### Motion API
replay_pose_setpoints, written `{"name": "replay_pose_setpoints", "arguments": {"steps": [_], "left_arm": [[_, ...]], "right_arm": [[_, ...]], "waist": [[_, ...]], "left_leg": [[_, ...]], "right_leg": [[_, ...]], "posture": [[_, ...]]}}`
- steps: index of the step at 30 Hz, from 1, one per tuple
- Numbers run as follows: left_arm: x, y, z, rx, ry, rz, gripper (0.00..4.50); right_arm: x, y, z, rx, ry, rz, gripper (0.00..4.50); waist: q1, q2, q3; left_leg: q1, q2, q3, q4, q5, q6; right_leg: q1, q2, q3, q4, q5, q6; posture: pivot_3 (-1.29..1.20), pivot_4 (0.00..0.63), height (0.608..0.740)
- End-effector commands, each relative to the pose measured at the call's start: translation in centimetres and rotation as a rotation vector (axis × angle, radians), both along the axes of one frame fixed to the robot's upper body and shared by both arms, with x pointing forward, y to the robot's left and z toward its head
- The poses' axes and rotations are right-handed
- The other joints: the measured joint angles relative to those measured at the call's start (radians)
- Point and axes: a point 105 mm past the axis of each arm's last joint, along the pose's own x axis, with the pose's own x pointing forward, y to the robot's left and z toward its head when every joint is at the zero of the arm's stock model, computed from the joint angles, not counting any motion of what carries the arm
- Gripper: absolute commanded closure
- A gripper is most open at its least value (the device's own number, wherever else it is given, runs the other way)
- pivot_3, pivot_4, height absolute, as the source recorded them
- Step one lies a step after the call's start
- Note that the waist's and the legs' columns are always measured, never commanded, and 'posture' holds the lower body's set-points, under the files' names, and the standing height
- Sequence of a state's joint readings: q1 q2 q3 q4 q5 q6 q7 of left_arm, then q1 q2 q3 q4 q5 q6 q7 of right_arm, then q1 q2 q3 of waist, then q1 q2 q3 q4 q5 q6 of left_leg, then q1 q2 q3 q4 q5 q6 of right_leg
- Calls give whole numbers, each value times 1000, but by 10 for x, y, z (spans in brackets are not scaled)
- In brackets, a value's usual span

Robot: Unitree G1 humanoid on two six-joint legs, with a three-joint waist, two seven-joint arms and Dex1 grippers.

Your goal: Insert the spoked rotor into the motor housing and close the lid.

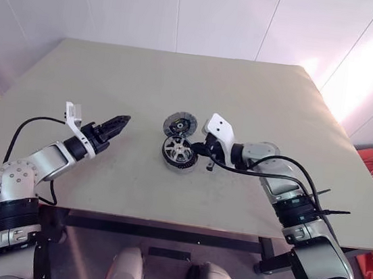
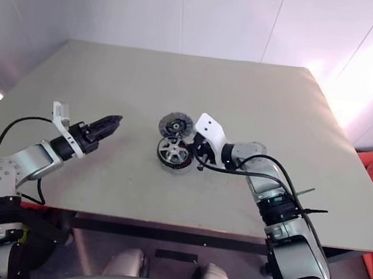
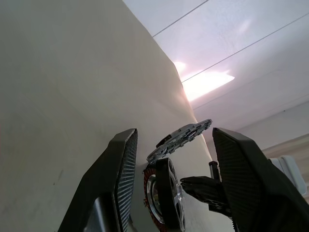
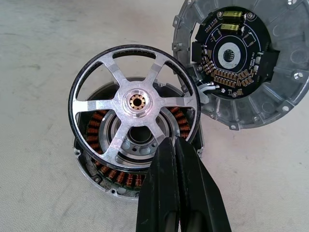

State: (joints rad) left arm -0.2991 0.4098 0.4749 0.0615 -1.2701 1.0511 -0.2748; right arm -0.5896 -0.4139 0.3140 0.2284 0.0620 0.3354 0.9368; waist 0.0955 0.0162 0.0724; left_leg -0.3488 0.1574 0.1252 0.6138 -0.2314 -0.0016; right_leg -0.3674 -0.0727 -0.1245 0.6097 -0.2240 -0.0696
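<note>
— Where has it got to with the motor?

— The right gripper (image 4: pixel 169 145) has its two black fingers shut on nothing, their tips against the near right rim of the spoked rotor (image 4: pixel 135 104), a dark ring with silver spokes and a shiny hub. That wheel rests tilted by itself, partly over the motor housing (image 4: pixel 113 176), the round grey metal case ringed inside with copper-coloured coils, which sits near the middle of the pale table (image 1: pixel 179 84).

— So the rotor isn't seated?

— Not by my eye. Its far edge rides above the case while the near edge dips toward the coils, so I'd say it is halfway through going in.

— And the lid?

— The lid (image 4: pixel 241 63), a round grey disc, stands open just beyond the case, still joined at the edge, its dark circuit face showing.

— The other arm?

— The left gripper (image 1: pixel 109 129) hovers well off to the left, jaws partly apart, holding nothing, pointing toward the parts.

— What would make this step go well?

— Level the wheel first, I think, so the hub lines up over the centre of the case, then lower it straight. Coming down tilted could catch the rim on the coils. Back off only once it sits flush, and keep clear of the open lid.
</note>
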Motion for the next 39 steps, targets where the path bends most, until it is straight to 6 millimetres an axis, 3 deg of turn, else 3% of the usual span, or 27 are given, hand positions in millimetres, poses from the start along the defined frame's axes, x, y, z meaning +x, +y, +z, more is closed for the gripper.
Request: {"name": "replay_pose_setpoints", "arguments": {"steps": [1,5,10,15,39], "left_arm": [[3,0,16,12,-60,-5,1861],[0,-10,12,-17,-32,-48,1861],[-4,-41,-6,-84,49,-159,1861],[-3,-56,-13,-104,87,-199,1861],[1,-83,-25,-64,148,-292,1861]], "right_arm": [[5,-3,18,34,-63,-12,4500],[7,-4,25,44,-81,-18,4500],[16,-13,38,51,-126,-53,4500],[22,-26,47,44,-157,-93,4500],[22,-34,53,46,-183,-132,4500]], "waist": [[0,0,0],[0,0,0],[2,0,0],[1,0,0],[1,0,0]], "left_leg": [[0,0,0,0,0,0],[0,0,0,0,0,0],[0,0,0,0,0,0],[0,0,0,0,0,1],[-1,0,0,0,2,3]], "right_leg": [[0,0,0,0,0,0],[0,0,0,0,0,0],[0,0,0,0,0,0],[0,0,0,0,0,0],[0,0,0,0,0,0]], "posture": [[0,0,740],[0,0,740],[0,0,740],[0,0,740],[0,0,740]]}}
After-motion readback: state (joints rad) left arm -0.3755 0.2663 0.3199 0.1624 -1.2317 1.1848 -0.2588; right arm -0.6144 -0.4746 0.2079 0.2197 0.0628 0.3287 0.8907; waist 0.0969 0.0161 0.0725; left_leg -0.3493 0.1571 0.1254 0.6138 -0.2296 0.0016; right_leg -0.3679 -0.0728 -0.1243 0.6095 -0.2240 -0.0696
